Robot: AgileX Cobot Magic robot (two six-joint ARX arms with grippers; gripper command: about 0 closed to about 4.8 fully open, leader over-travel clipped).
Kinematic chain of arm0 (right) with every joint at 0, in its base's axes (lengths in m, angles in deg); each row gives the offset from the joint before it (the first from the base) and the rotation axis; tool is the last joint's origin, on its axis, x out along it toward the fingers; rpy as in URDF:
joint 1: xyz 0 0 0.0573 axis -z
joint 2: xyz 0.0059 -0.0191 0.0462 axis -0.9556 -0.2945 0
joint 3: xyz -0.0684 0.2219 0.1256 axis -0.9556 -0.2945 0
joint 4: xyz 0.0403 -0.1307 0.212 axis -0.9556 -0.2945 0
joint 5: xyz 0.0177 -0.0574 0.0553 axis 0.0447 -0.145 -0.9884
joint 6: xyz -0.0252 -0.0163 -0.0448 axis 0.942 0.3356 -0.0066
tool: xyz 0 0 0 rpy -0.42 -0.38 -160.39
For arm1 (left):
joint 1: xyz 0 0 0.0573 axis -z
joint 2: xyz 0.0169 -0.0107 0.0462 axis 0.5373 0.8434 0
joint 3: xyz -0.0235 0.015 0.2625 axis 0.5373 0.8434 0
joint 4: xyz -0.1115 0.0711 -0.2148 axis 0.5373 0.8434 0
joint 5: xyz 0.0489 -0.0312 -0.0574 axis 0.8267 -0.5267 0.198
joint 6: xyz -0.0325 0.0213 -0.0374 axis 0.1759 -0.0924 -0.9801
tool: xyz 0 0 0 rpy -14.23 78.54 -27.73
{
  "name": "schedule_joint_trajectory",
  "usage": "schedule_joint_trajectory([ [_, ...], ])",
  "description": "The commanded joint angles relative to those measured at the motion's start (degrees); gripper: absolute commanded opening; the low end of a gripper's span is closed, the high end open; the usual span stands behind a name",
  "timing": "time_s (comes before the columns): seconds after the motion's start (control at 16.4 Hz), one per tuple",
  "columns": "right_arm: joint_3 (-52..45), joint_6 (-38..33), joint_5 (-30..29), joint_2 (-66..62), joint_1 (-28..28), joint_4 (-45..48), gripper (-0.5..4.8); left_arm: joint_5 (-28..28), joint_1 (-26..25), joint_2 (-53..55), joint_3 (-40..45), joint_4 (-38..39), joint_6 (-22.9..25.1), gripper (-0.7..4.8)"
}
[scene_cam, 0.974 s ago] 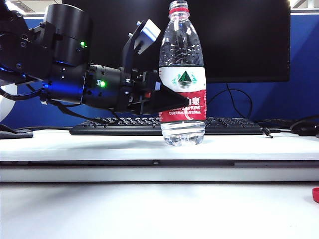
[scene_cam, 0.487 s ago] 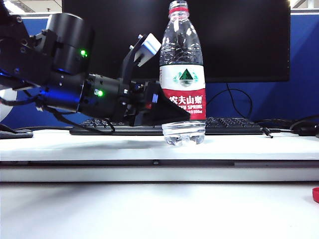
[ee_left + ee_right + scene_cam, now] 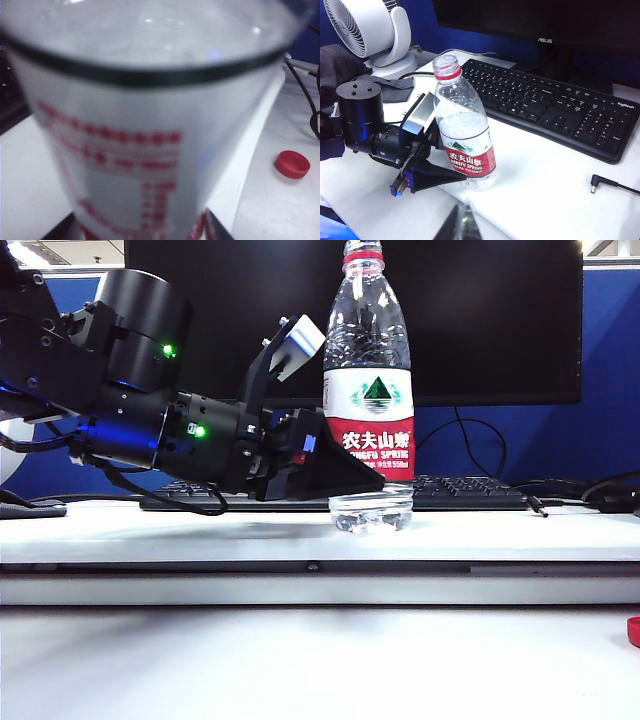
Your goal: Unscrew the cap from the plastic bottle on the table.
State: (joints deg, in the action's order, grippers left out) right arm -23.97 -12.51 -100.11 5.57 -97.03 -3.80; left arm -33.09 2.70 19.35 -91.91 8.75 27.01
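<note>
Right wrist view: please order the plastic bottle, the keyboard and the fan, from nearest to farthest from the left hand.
1. plastic bottle, between the left hand's fingers.
2. keyboard, past the bottle, on the other side.
3. fan, behind the left arm, at the table's back.

Your left gripper [image 3: 140, 232] straddles the plastic bottle [image 3: 135, 125], its blurred label filling your view; the cap [image 3: 292, 164] lies well aside on the table [image 3: 280, 215].
</note>
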Motion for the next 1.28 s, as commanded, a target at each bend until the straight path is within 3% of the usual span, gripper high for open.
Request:
schedule_joint_trajectory([
  [0.06, 0.13, -0.02, 0.31, 0.00, 0.02, 0.74, -0.06, -0.22, 0.04, -0.20, -0.09, -0.92, 0.02, 3.81],
  [0.12, 0.13, -0.02, 0.61, 0.00, 0.02, 0.74, -0.06, -0.22, 0.04, -0.22, -0.09, -1.20, 0.02, 4.07],
  [0.37, 0.11, 0.00, 1.14, -0.02, 0.02, 0.74, -0.06, -3.10, 0.04, -0.22, -0.09, -1.95, -0.22, 4.13],
  [0.43, 0.11, 0.00, 1.16, -0.02, 0.02, 0.74, -0.06, -3.93, 0.04, -0.26, -0.09, -2.43, -1.29, 4.79],
  [0.91, 0.13, -0.02, 1.14, 0.00, 0.02, 0.81, -0.06, -5.07, 0.00, -0.46, -0.09, -2.29, -2.73, 4.79],
  [1.16, 0.11, -0.02, 1.14, -0.02, 0.02, 0.81, -0.06, 1.14, -0.04, -0.44, -0.09, -2.27, -2.49, 4.79],
  [1.28, 0.11, -0.02, 1.14, -0.02, 0.02, 0.83, -0.06, 1.49, -0.07, -0.44, -0.09, -2.60, -2.51, 4.79],
])
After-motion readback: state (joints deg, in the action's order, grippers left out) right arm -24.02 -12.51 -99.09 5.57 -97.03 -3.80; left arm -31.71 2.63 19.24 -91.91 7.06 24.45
